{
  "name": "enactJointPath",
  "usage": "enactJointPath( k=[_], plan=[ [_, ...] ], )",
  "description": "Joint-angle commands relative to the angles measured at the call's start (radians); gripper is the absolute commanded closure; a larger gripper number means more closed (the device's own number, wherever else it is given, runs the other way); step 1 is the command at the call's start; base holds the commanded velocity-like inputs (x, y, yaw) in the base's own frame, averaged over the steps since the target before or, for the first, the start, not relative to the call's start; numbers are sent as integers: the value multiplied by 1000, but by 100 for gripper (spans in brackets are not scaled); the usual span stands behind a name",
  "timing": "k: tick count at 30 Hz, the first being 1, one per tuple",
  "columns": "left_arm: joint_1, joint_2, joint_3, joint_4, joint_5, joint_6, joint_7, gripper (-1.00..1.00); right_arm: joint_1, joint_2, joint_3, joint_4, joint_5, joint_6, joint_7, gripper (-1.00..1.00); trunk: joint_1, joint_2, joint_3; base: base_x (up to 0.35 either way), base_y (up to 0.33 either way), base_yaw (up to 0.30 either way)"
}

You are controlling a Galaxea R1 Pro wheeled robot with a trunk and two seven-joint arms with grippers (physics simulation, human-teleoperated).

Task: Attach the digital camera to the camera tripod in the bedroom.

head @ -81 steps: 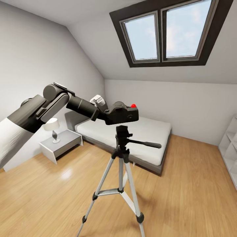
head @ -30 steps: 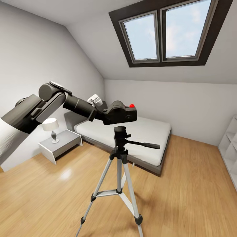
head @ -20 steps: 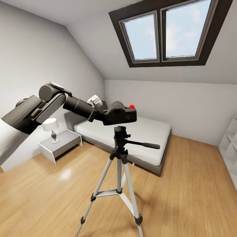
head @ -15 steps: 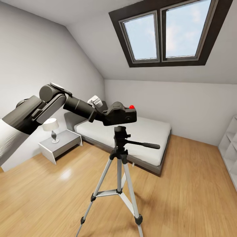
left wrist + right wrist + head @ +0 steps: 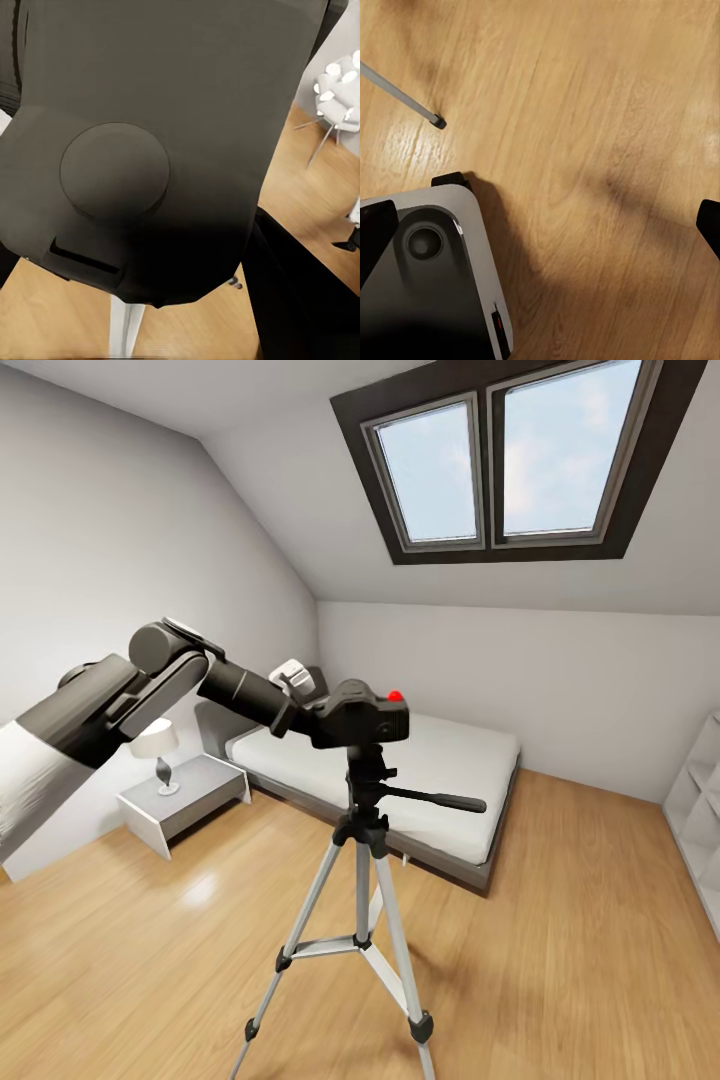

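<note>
In the head view the black digital camera (image 5: 368, 720), red button up, rests right over the black head of the camera tripod (image 5: 366, 772), seemingly touching it. My left gripper (image 5: 328, 720) reaches in from the left and is shut on the camera's side. The tripod's silver legs spread on the wood floor, and its pan handle (image 5: 440, 799) points right. In the left wrist view the camera's dark body (image 5: 150, 150) is pressed close to the lens. In the right wrist view my right gripper (image 5: 541, 229) hangs open over the floor near a tripod foot (image 5: 437, 120).
A grey low bed (image 5: 440, 770) stands behind the tripod, and a grey nightstand (image 5: 185, 800) with a white lamp (image 5: 156, 745) is on the left. A white shelf (image 5: 700, 800) is at the right edge. My own base (image 5: 427, 285) lies beneath the right gripper.
My left arm has lowered the camera and moved it slightly left, from hovering above the tripod head down onto it. The tripod has not moved.
</note>
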Motion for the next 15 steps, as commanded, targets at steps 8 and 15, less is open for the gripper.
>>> enactJointPath(
  k=[8,15],
  plan=[
    [-4,0,-2,14,-5,3,-4,100,-2,0,8,4,-8,-6,2,-100,1,-2,-2,0,0,0],
    [-4,0,-2,12,-7,3,-4,100,-2,0,8,4,-8,-6,2,-100,1,-2,-2,0,112,0]
  ],
)
